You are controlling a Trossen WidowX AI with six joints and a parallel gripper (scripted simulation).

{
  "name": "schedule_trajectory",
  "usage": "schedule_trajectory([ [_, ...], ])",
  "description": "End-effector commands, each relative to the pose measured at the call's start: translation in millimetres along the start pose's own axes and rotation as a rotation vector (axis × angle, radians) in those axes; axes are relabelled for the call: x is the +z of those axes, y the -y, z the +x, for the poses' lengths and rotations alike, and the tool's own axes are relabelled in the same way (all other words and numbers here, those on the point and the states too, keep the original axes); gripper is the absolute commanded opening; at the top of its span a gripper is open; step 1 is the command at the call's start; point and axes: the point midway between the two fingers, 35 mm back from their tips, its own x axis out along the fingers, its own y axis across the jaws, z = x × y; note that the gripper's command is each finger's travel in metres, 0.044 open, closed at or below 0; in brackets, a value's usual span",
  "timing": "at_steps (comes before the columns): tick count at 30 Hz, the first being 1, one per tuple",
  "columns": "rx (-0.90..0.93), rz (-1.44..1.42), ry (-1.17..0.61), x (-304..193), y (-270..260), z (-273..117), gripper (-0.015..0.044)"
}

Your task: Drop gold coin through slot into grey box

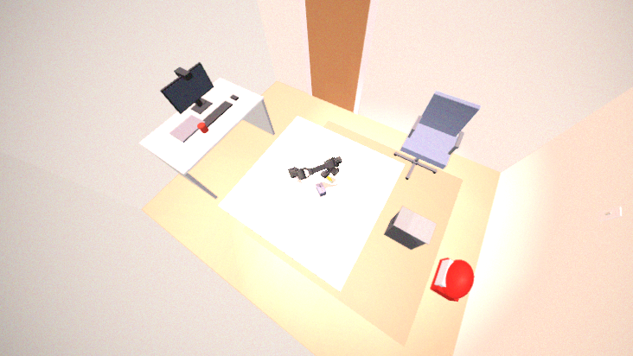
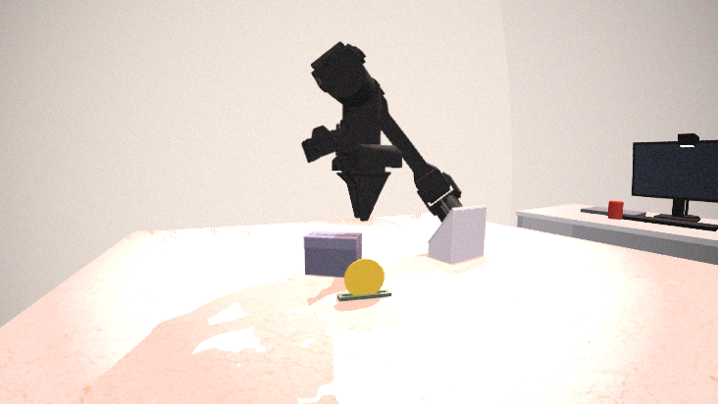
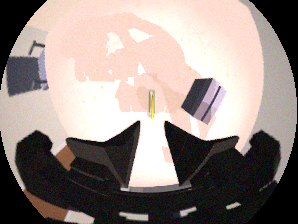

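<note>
In the exterior view, going left to right, the grey box sits on the worktop, below the gripper and a little to its left. The slot shows only as a faint line in the lid. The gripper hangs above it, pointing straight down, with clear air between its tip and the lid. Its 2 fingers stand partly closed with a narrow gap, and nothing is between them.

Below the gripper and nearer the camera, the gold coin stands upright on its edge in the green holder, just in front of the box's right corner and apart from the gripper. To the gripper's right, the arm slopes down behind a pale wedge-shaped block.

In the wrist view the coin shows edge-on as a thin yellow line just ahead of the gap between the fingers, with the box to the right of it.
</note>
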Motion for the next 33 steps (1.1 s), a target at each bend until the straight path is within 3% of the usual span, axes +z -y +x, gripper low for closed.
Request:
schedule_trajectory([
  [1, -0.025, -0.008, -0.012, -2.8, 4.2, 27.2, 0.0161],
  [33, -0.025, -0.009, -0.012, -3.0, 2.9, 76.0, 0.0161],
])
